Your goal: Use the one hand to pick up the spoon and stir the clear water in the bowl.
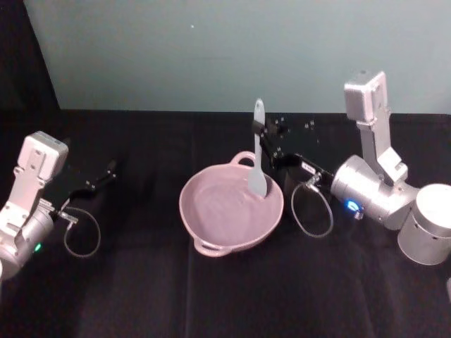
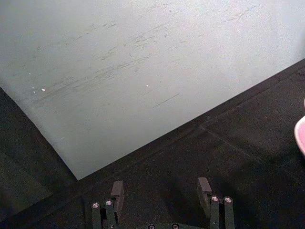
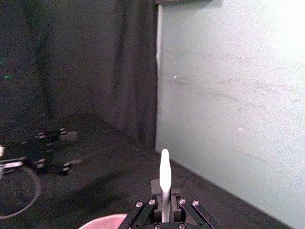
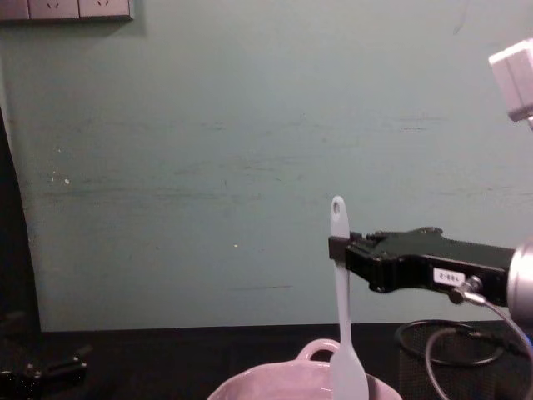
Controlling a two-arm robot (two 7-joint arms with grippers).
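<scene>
My right gripper (image 4: 337, 247) is clamped on the upper handle of the spoon (image 1: 258, 169), which stands nearly upright with its broad head down inside the bowl (image 1: 225, 245) straight below my grip, while my left gripper (image 2: 161, 191) rests open well off to the left.

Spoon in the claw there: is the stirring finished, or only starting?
Picking up looks done: the right claw is shut on the spoon, holding it upright. In hand: the spoon's head sits down in the pink bowl. Left: the stirring itself; how much has happened cannot be told. The left claw is open, parked on the left.
</scene>
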